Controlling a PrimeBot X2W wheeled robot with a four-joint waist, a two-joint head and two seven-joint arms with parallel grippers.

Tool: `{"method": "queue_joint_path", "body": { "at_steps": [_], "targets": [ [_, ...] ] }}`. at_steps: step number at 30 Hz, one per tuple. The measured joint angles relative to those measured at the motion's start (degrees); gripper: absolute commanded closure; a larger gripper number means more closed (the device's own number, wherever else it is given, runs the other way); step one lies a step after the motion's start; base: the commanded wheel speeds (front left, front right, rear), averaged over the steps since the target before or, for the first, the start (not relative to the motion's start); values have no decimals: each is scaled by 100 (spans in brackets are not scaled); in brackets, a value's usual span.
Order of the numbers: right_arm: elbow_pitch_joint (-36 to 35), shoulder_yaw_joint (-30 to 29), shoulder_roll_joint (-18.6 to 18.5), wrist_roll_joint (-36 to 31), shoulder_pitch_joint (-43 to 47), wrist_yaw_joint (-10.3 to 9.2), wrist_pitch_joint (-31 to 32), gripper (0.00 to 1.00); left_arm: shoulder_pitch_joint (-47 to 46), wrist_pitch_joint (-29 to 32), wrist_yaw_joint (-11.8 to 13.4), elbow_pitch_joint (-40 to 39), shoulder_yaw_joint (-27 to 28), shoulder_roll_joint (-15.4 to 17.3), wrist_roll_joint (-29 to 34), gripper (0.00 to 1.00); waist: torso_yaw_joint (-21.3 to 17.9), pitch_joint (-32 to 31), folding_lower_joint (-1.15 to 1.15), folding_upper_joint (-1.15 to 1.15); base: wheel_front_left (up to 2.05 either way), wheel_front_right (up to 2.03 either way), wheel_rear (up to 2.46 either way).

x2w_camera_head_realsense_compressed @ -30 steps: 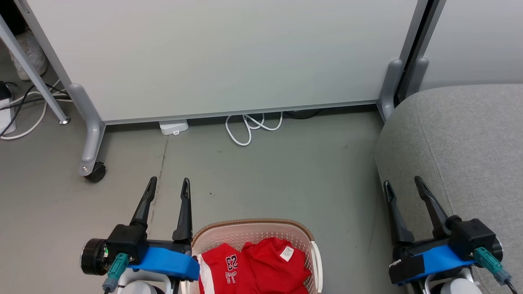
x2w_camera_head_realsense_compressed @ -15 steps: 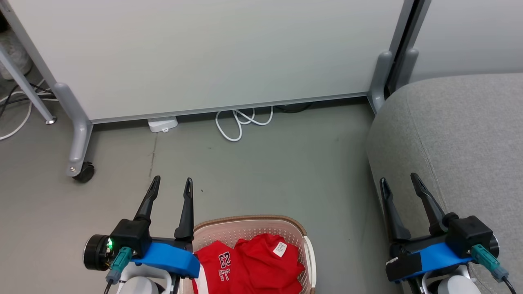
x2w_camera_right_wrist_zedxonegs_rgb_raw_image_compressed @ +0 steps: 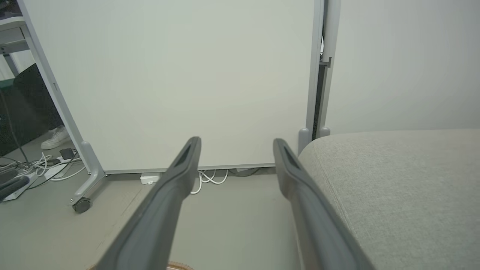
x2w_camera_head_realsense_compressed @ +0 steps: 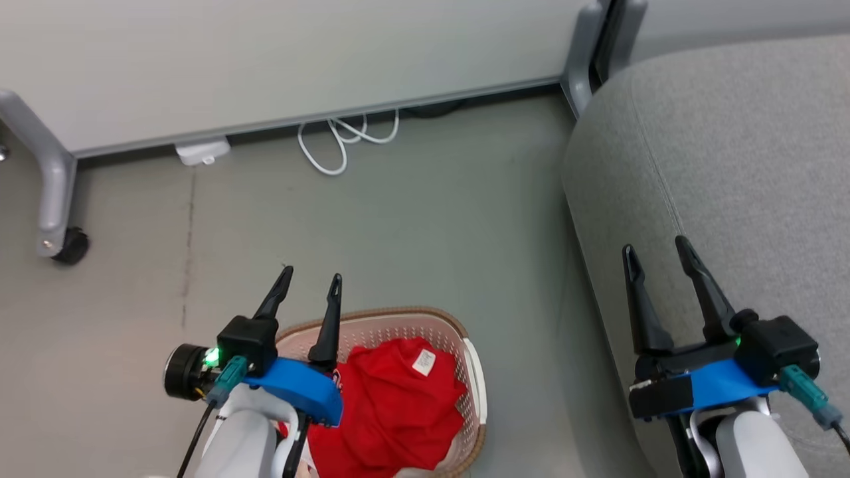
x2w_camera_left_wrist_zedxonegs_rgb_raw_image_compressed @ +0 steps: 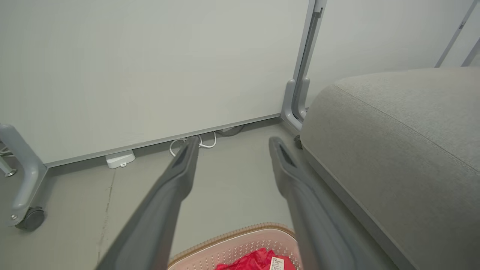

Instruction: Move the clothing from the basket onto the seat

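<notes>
- At the far left, a caster (x2w_camera_head_realsense_compressed: 70, 245) carries the grey leg of the pale partition (x2w_camera_head_realsense_compressed: 265, 53) that closes off the back of the scene.
- The left gripper (x2w_camera_head_realsense_compressed: 312, 273) hangs above the far-left corner of the basket, with its two dark fingers spread wide and nothing between them. In the head view its right-hand finger crosses the brown rim.
- The basket (x2w_camera_head_realsense_compressed: 398, 312) stands on the floor, just to the robot's right of that gripper, and the clothing (x2w_camera_head_realsense_compressed: 392, 398) is all inside it. It is a crumpled red heap with a white tag (x2w_camera_head_realsense_compressed: 423, 362) facing up.
- The heap lies below the left fingertips and back toward the wrist. In the left wrist view the clothing (x2w_camera_left_wrist_zedxonegs_rgb_raw_image_compressed: 258, 260) shows at the bottom edge, between the two fingers and under their line.
- The bundle has no clear long axis, so a pinch from above anywhere near the tag looks workable.
- A bare strip of floor (x2w_camera_head_realsense_compressed: 518, 265) separates the basket from the seat.
- The seat (x2w_camera_head_realsense_compressed: 730, 166) is a broad grey cushion on the right, with no cloth on it.
- The right gripper (x2w_camera_head_realsense_compressed: 654, 245) hovers over the seat's near edge, also wide open and empty, well apart from the basket.
- My judgement is that the left arm is clearly nearer. It must tip down and draw back to reach the heap.
</notes>
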Motion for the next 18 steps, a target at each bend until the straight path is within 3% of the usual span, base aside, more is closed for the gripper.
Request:
{"method": "queue_joint_path", "body": {
  "at_steps": [18],
  "targets": [
    [-312, 145, -3, 109, -777, 1, 0, 0, -1564, 0, -34, 2080, -1395, 189, -301, 0, -464, 1545, 1, 0, 0, 0, 0]
  ]
}}
